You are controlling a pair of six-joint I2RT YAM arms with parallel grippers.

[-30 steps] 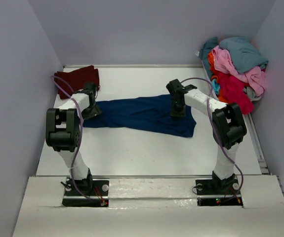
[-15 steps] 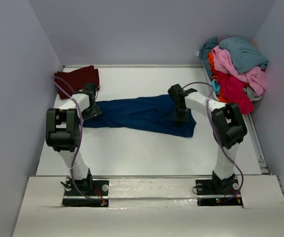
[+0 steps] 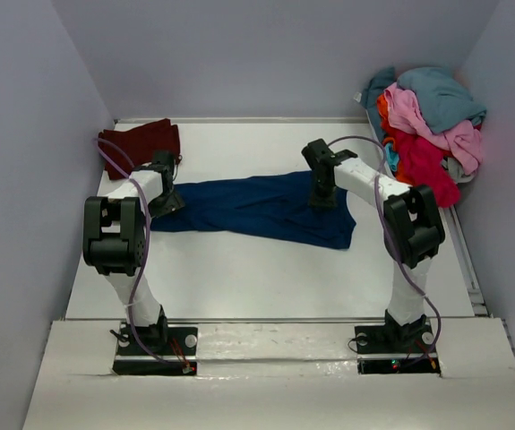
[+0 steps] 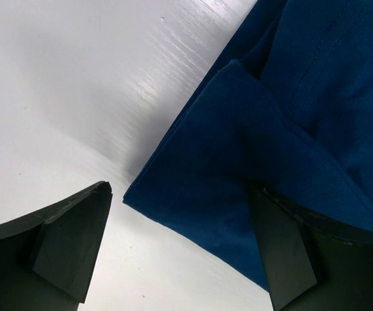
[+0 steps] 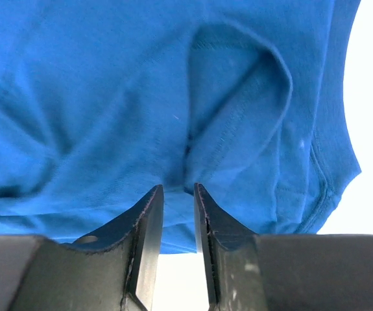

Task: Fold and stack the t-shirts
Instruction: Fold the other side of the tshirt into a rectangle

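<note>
Jaws wide on your left, narrowly parted and empty on your right.
Between the left jaws lies a corner of the navy t-shirt [image 4: 251,162]; just ahead of the right jaws, its raised fold.

Heaped t-shirts [image 3: 427,116] apparently block the table [image 3: 266,278] far right.

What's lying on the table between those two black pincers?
A navy blue t-shirt, stretched out flat on the table from the left pincer to the right pincer. The top view shows this best.
</note>
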